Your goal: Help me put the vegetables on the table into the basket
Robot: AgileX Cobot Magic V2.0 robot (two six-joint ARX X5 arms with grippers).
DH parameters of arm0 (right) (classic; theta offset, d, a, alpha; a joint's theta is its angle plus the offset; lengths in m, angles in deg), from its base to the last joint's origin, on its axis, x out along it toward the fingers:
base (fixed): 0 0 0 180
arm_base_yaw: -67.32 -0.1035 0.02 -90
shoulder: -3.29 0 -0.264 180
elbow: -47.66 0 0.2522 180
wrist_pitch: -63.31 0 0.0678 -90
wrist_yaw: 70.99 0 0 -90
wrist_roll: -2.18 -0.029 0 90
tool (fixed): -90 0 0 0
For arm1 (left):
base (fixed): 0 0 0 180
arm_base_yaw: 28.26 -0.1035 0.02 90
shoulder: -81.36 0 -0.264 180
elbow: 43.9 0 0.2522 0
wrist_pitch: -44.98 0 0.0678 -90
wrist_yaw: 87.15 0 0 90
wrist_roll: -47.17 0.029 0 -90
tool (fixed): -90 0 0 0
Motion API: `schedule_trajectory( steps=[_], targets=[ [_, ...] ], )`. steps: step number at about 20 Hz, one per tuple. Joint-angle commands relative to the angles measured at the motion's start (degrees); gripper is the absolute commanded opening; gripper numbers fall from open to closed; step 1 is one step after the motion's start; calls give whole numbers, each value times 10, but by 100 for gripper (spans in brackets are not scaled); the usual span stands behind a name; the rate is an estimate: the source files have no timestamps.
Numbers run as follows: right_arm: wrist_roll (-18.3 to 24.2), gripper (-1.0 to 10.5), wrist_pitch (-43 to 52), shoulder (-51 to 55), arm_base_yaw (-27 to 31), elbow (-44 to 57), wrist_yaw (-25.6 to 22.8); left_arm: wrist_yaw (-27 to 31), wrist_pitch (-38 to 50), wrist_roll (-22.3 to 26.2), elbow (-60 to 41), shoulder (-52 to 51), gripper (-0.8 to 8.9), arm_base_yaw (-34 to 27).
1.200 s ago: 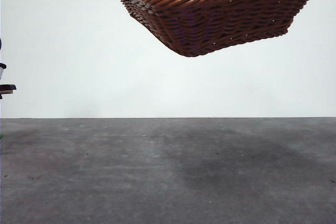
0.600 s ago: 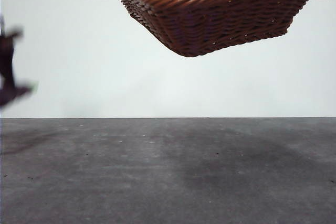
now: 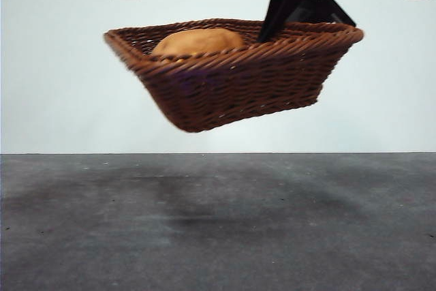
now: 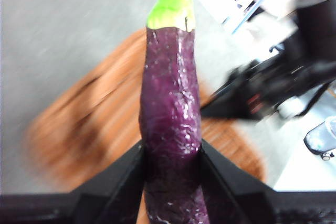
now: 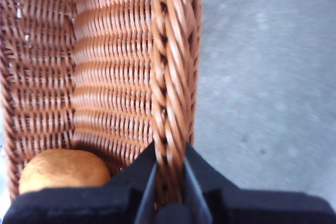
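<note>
The basket (image 3: 231,76) hangs clear above the counter (image 3: 218,230), tilted, the potato (image 3: 197,41) inside toward its left end, the right pincer (image 5: 169,174) pinching its back rim. Only the left wrist view shows the left pincer (image 4: 170,166) pinching a purple eggplant (image 4: 170,114) over it. A slip on that one-sided grip could spill the potato.

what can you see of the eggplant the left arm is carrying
The eggplant is long and slim, with glossy, slightly wrinkled purple skin and a bright green stem end. The left tool is shut on its lower part, one black jaw pressed against each side, and the stem end points away from the wrist. It hangs above the blurred wicker basket, touching nothing else visible.
</note>
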Motion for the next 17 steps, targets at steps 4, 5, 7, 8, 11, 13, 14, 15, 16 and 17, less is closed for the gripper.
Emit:
schedule_trajectory(
  steps=[4,5,7,8,11,13,14,15,16,17],
  targets=[
    [-42,-12,32,-2,-30,-2,11,70,43,-93,-6,96,-7,96],
    [-41,-12,28,-2,-30,-2,11,75,47,-106,-6,116,-7,104],
    [-45,-12,30,-2,-30,-2,8,74,57,-125,-6,148,-7,114],
    [-45,-12,31,-2,-28,-2,7,79,56,-131,-6,161,-7,121],
    [-40,-12,24,-2,-21,-2,-19,100,56,-151,-6,186,-7,127],
    [-37,-12,26,-2,-21,-2,-19,99,53,-162,-6,196,-7,127],
    [-34,-12,24,-2,-20,-2,-20,100,44,-166,-6,197,-7,127],
    [-34,-12,26,-2,-20,-2,-20,100,39,-166,-6,198,-8,127],
    [-34,-12,30,-2,-20,-2,-19,99,34,-166,-6,198,-4,127],
    [-34,-12,33,-2,-20,-2,-19,99,28,-167,-6,198,-2,127]
  ],
)
